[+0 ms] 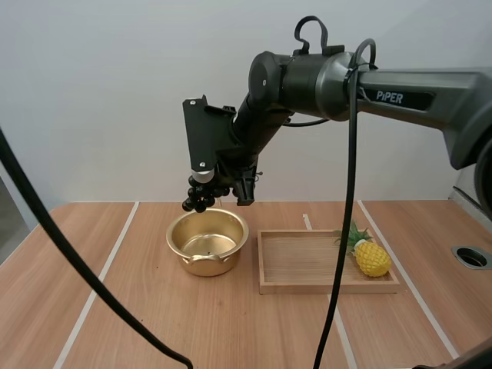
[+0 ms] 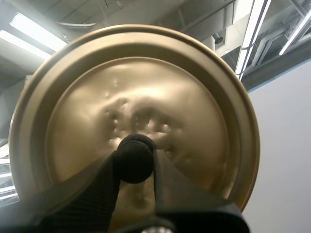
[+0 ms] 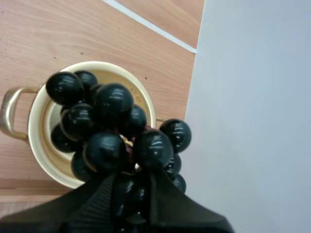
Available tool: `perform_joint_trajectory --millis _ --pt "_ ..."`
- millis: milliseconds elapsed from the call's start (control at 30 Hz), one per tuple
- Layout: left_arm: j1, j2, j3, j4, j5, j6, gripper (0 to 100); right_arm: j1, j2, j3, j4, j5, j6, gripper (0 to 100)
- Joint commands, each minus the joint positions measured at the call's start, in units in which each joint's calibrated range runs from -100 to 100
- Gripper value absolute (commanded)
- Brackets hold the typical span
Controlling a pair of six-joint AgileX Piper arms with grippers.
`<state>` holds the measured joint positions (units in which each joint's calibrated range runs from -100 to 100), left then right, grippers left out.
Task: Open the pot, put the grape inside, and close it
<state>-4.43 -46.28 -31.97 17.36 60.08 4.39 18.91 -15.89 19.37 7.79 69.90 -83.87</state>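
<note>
Right wrist view, glossy black grapes [image 3: 114,126] over gold pot [image 3: 34,131], dented lid [image 2: 146,87] gripped in left wrist view

Wooden table [image 1: 115,323], pale stripes running front to back, carried two things: open gold pot [image 1: 206,264] standing upright left of centre, wooden tray [image 1: 307,287] just beside it on the right, small gap between.
</note>
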Motion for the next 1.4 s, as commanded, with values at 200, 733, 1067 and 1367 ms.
perform_joint_trajectory --millis 200,733,1067,1367 --pt "-0.32 -0.3 -0.2 0.7 -3.0 -0.1 0 0.0 6.1 -0.4 -0.3 -5.0 0.4 0" --pt "-0.32 -0.3 -0.2 0.7 -3.0 -0.1 0 0.9 12.7 -0.4 -1.4 -10.8 0.1 0" --pt "-0.32 -0.3 -0.2 0.7 -3.0 -0.1 0 0.9 15.8 -0.4 -1.2 -11.8 0.0 0" --pt "-0.32 -0.7 -0.2 0.7 -3.0 -0.1 0 2.7 17.7 -0.4 0.3 -10.9 0.3 0"
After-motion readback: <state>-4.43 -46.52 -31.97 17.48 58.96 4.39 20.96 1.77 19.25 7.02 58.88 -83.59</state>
